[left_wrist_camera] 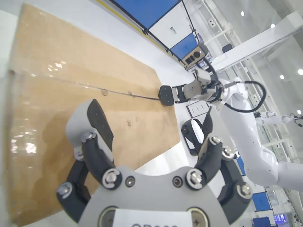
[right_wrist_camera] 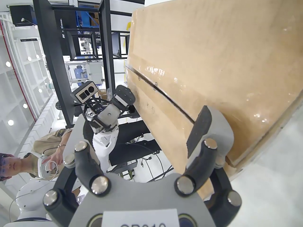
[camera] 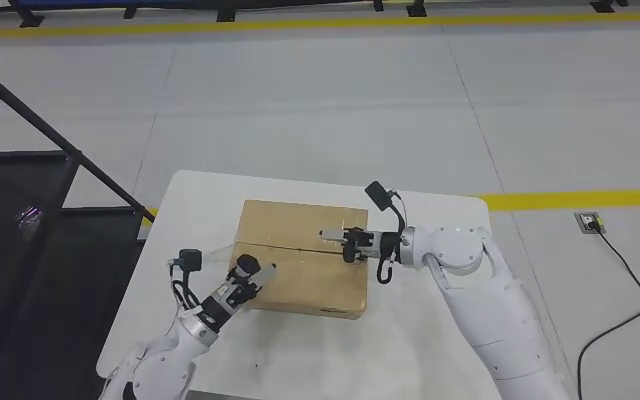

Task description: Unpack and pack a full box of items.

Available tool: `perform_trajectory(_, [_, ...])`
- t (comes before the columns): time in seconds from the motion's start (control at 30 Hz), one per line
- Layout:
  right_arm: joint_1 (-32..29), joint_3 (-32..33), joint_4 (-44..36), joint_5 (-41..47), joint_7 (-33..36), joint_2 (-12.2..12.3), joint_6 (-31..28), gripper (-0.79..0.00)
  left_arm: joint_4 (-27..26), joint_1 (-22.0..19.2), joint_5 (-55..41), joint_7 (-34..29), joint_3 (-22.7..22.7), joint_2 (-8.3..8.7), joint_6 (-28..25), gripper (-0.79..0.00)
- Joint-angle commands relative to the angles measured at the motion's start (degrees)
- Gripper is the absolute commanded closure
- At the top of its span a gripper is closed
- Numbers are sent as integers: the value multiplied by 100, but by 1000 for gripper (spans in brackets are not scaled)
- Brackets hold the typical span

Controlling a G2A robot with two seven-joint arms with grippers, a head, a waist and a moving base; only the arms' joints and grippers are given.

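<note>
1. Cardboard box (camera: 300, 258) sits shut on the white table (camera: 420, 340), with clear tape (left_wrist_camera: 35, 76) along its centre seam.
2. Left gripper (camera: 250, 272) hovers over the box's near left corner, its fingers (left_wrist_camera: 99, 116) spread wide and holding nothing.
3. Right gripper (camera: 335, 238) hangs at the seam's right end, jaws apart and empty. Whether it touches the cardboard cannot be told.
</note>
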Motion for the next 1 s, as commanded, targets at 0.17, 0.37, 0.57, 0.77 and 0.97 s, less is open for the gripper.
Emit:
perform_trajectory(0.17, [-97,-2,49,96,-169,29,-152,-785,231,569,-753,271,-965,60,-73,-785])
perform_trajectory(0.37, [-97,-2,49,96,-169,29,-152,-785,762,781,-1614,-98,-1254,71,-35,-785])
perform_trajectory(0.57, [-97,-2,49,96,-169,29,-152,-785,1518,453,-2536,-687,-1115,45,116,-785])
perform_trajectory(0.77, [-97,-2,49,96,-169,29,-152,-785,2599,-432,-3445,-1160,-747,-36,353,-785])
perform_trajectory(0.97, [-97,-2,49,96,-169,29,-152,-785,3650,-1313,-4087,-1277,-312,-176,424,-785])
